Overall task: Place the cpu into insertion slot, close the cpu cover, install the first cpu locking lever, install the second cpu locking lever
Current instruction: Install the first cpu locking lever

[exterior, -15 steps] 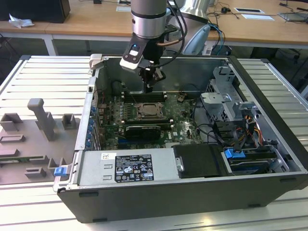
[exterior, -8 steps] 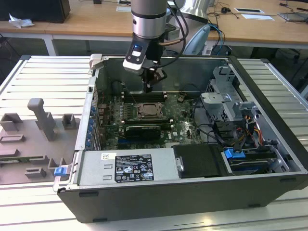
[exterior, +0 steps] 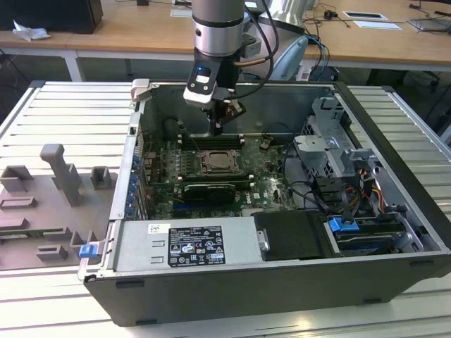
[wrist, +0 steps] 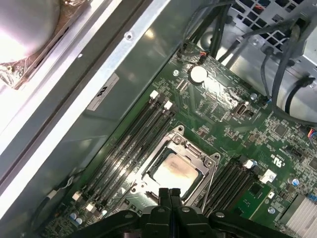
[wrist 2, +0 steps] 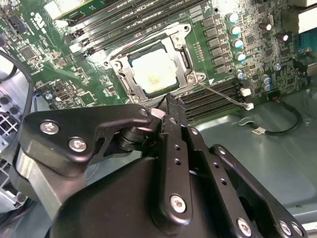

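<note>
Already seated, the small silvery square cpu (wrist 2: 154, 71) lies in the black metal-rimmed insertion slot (wrist 2: 185, 55) under the thin silvery cpu cover (wrist 2: 124, 77); the black gripper (wrist 2: 170, 99), fingers pressed together and empty, hangs close above the socket's edge, and could, I judge, slip off the thin wire locking lever (wrist 2: 223, 94) and gouge the green motherboard (wrist 2: 49, 69).

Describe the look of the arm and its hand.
The arm is a silver-grey cylinder with a dark band, and black cables loop beside it. A black-and-white wrist block carries a small pale label. The hand is built of matt black metal links joined by silver screws, tapering to two narrow black fingers.
</note>
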{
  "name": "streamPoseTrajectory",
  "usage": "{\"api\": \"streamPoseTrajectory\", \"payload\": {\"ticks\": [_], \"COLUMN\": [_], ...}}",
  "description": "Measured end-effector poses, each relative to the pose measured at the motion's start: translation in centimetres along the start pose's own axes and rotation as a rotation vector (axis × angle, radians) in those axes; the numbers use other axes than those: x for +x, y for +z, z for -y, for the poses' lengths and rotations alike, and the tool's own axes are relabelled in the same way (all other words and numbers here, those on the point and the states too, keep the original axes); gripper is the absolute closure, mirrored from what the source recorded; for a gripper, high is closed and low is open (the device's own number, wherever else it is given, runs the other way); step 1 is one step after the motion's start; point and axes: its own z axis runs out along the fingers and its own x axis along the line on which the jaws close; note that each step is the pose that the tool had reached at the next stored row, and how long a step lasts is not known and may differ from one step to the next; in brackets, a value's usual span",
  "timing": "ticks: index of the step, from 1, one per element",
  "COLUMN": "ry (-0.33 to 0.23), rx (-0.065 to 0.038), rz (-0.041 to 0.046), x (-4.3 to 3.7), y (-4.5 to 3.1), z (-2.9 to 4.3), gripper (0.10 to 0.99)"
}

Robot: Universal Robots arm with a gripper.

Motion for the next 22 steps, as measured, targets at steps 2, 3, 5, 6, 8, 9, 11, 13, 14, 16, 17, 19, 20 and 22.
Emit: {"api": "streamPoseTrajectory", "payload": {"ticks": [2, 3, 5, 6, 8, 9, 11, 13, 14, 16, 17, 19, 20, 22], "ry": [-0.012, -0.02, -0.033, -0.04, -0.071, -0.081, -0.099, -0.115, -0.124, -0.137, -0.144, -0.161, -0.168, -0.192], "rx": [0.0, 0.0, 0.0, 0.0, 0.0, 0.0, 0.0, 0.0, 0.001, 0.001, 0.001, 0.001, 0.001, 0.001], "rz": [-0.0007, -0.0011, -0.0018, -0.0022, -0.0039, -0.0044, -0.0053, -0.0062, -0.0067, -0.0073, -0.0078, -0.0086, -0.009, -0.0103], "x": [0.0, 0.0, 0.0, 0.0, 0.0, 0.0, 0.0, 0.0, 0.0, 0.0, 0.0, 0.0, 0.0, 0.0], "y": [0.0, 0.0, 0.0, 0.0, 0.0, 0.0, 0.0, 0.0, 0.0, 0.0, 0.0, 0.0, 0.0, 0.0], "z": [0.0, 0.0, 0.0, 0.0, 0.0, 0.0, 0.0, 0.0, 0.0, 0.0, 0.0, 0.0, 0.0, 0.0], "gripper": [0.98, 0.98, 0.98, 0.98, 0.98, 0.98, 0.98, 0.98, 0.98, 0.98, 0.98, 0.98, 0.98, 0.98]}}
